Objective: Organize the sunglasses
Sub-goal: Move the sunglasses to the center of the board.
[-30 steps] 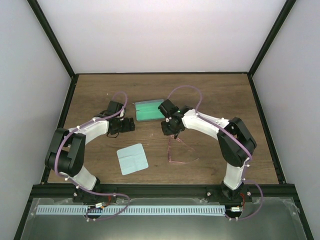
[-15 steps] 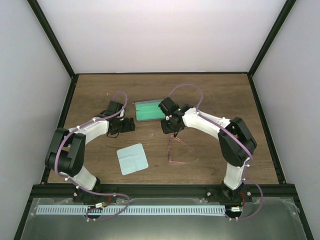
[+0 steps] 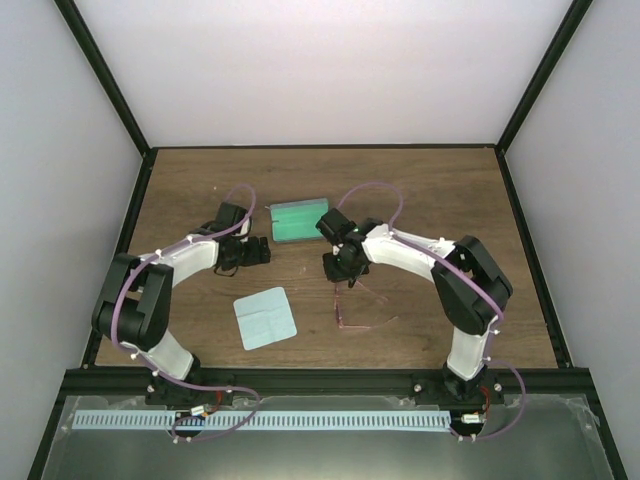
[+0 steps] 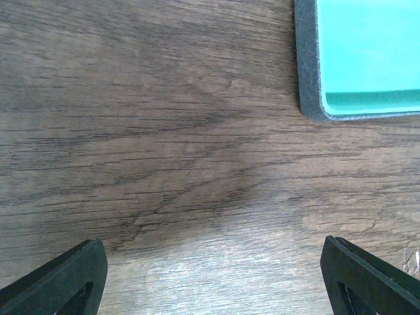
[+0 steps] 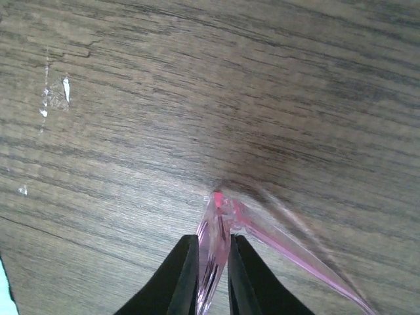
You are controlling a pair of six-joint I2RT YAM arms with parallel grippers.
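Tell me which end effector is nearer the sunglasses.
Right. The right end effector is clamped on the sunglasses at a frame corner; the left end effector sits open, well off to their left, beside the case.

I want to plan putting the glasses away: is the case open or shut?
Open. The top view shows the case with its green inside facing up; the left wrist view shows green lining within a grey rim.

top external: high behind the near edge, looking down over the whole counter (image 3: 420,190) | left wrist: close above the counter, shares a case (image 4: 367,52) corner with top | right wrist: closest, shares the sunglasses (image 5: 220,213) with top
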